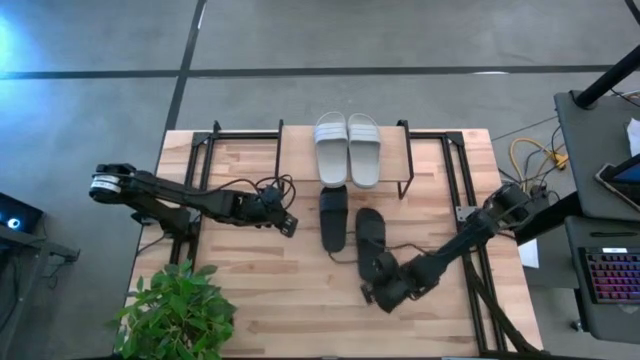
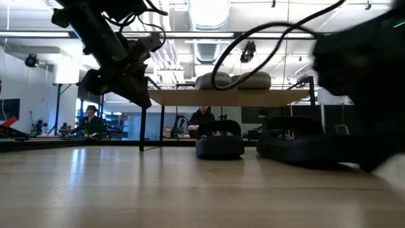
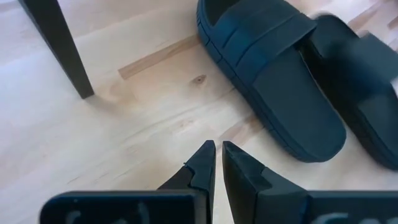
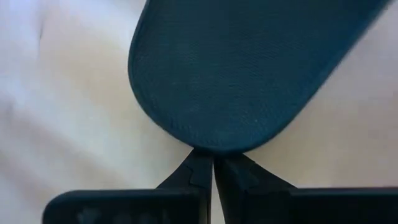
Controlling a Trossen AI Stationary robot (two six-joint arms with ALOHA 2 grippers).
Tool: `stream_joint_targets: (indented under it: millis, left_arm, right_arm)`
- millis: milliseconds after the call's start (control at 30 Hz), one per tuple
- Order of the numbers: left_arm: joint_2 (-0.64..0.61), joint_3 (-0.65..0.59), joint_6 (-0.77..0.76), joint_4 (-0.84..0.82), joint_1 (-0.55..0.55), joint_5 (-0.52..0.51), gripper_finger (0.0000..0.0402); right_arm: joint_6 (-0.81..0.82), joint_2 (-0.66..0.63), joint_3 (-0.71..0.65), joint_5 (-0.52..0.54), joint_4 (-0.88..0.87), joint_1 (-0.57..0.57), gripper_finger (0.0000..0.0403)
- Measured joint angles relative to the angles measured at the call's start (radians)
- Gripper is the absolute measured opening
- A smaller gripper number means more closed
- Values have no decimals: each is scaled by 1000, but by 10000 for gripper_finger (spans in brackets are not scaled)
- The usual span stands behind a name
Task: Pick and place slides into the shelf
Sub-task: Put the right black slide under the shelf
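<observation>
Grey slides (image 2: 233,80) atop shelf (image 2: 234,97) — black slides (image 2: 266,142) beneath, on tabletop (image 2: 158,190).

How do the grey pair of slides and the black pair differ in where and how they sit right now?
The grey pair rests on top of the shelf; the black pair lies on the tabletop in front of it. The grey slides sit side by side, parallel and aligned; the black ones are staggered, with the right one nearer the table's front. The right pincer, shut, is at that slide's end; nothing touches the grey pair. All four lie sole down.

two grey slides (image 1: 348,148) — two black slides (image 1: 352,233) — one shelf (image 1: 300,150)
</observation>
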Motion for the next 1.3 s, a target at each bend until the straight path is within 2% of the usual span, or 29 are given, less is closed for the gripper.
stream_joint_targets:
  millis: [167,233,433,600,733,900,967,1033,1167,1300]
  left_arm:
    - [0,0,0,2,0,-1,15]
    - [0,0,0,3,0,-1,15]
    - [1,0,1,4,1,-7,15]
    - [1,0,1,3,1,-9,15]
    - [1,0,1,4,1,-11,15]
    - [2,0,0,5,1,-10,15]
    - [16,0,0,6,1,-6,15]
    - [43,-1,-1,7,1,22,15]
    - [126,-1,-2,45,3,102,15]
    - [205,0,-23,178,2,129,15]
  right_arm:
    - [-5,-18,-4,87,-152,-80,8]
    - [-71,-26,-4,98,-161,-117,8]
    - [-278,-50,-5,54,-49,-199,8]
    - [-321,-97,-4,15,-12,-192,8]
    - [-280,-172,-5,-2,-155,-146,8]
    - [-45,-269,-25,8,-523,-76,8]
    - [-12,-303,-56,9,-574,-77,8]
    - [-14,-338,-102,4,-548,-101,8]
    - [-61,-384,-202,13,-374,-171,9]
    - [-119,-392,-267,63,-254,-246,8]
